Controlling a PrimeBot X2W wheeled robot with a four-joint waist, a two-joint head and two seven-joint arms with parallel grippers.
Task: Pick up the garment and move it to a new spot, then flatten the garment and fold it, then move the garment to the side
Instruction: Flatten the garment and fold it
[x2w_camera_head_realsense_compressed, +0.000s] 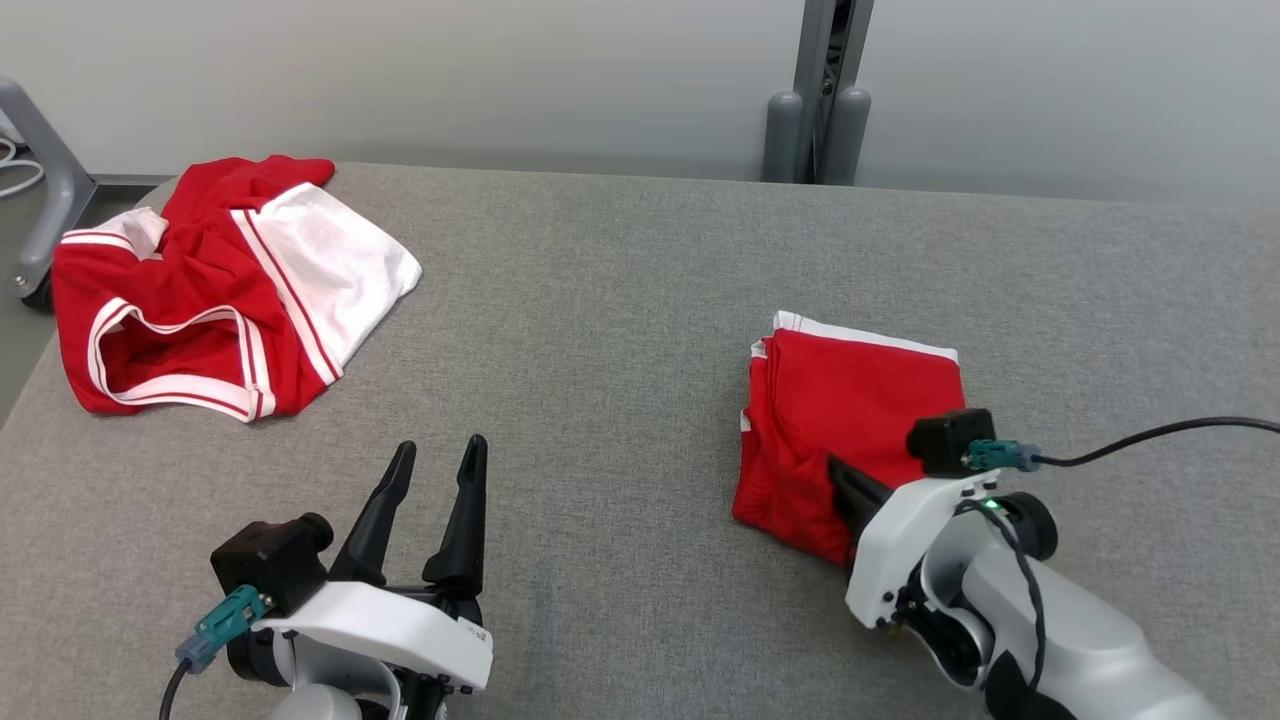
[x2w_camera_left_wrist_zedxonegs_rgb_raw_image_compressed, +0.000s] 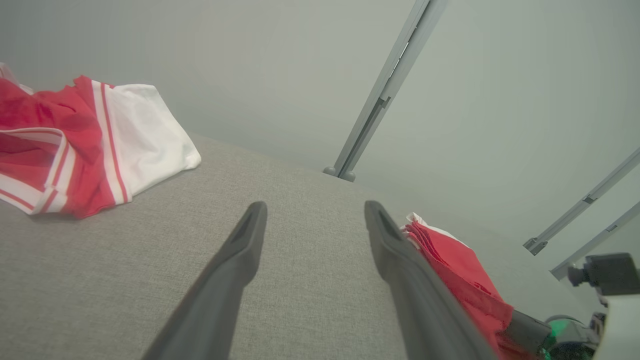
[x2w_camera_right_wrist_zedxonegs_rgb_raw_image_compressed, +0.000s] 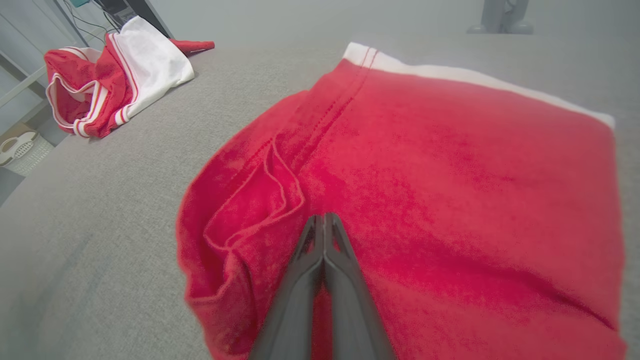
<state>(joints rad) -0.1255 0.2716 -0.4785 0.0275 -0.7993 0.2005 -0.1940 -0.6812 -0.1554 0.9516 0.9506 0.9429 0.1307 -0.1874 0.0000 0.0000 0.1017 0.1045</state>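
Where the head view begins, at its lower left, the left gripper (x2w_camera_head_realsense_compressed: 441, 445) hovers over the bare grey table (x2w_camera_head_realsense_compressed: 620, 320), its two dark fingers apart with nothing between them. At lower right, the right gripper (x2w_camera_right_wrist_zedxonegs_rgb_raw_image_compressed: 323, 217) has its fingers pressed together, with the tips lying on the near part of the folded red garment (x2w_camera_head_realsense_compressed: 860, 390). No fabric shows pinched between them, so the gripper appears to rest on the cloth rather than hold it. The garment sits as a compact rectangle on the right half of the table, its white hem at the far edge and a loose pucker of layers along its left side. Judged from this, the folding looks done and the move to the side is not yet made. Risk: a push or drag from closed tips on the top layer alone could slide that layer over those beneath, opening the pucker and spoiling the fold. Farther off, at the far left corner, a second red-and-white garment (x2w_camera_head_realsense_compressed: 220, 290) lies crumpled, well apart.
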